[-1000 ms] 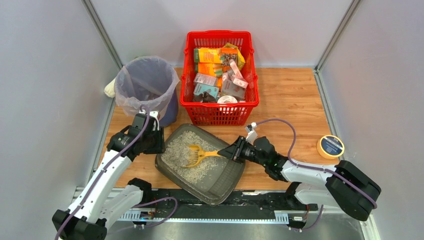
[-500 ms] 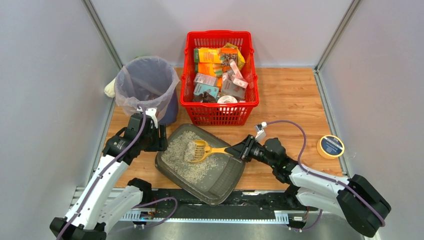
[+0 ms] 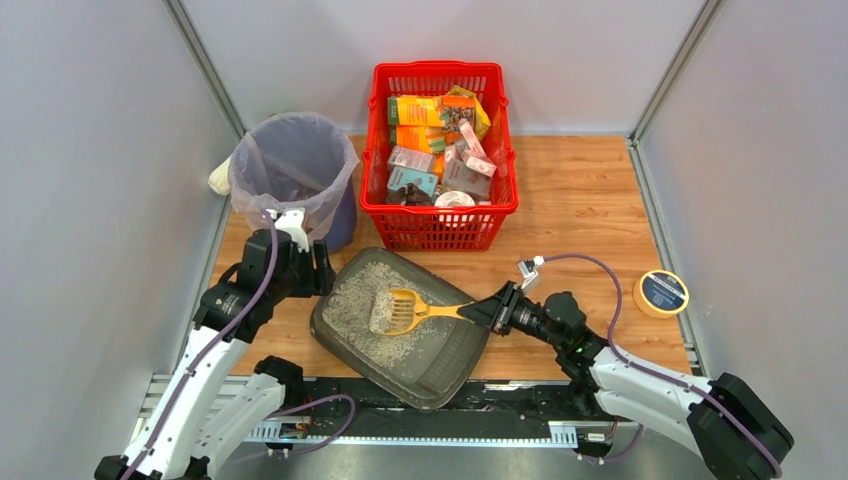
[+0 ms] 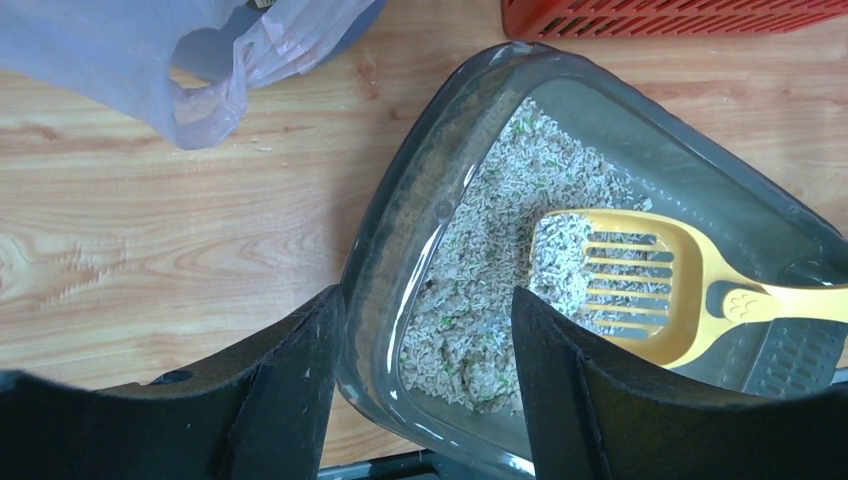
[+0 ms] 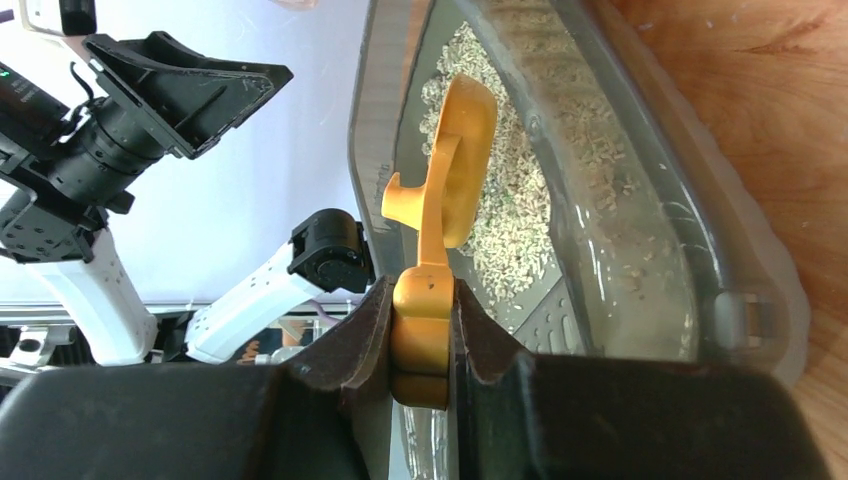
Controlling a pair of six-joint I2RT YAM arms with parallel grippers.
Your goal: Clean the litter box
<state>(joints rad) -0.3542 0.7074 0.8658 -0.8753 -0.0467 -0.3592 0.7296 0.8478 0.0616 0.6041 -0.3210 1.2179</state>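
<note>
Litter box holds a litter-laden yellow scoop, its handle clamped in the right gripper; the left gripper stands spread apart at the box's edge.

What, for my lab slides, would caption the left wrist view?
Open left gripper frames the litter box rim; inside, a yellow slotted scoop carries pale litter.

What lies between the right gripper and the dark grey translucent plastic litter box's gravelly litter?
A yellow slotted plastic scoop: the right gripper grips its handle, its head over the litter; the top view shows it.
</note>
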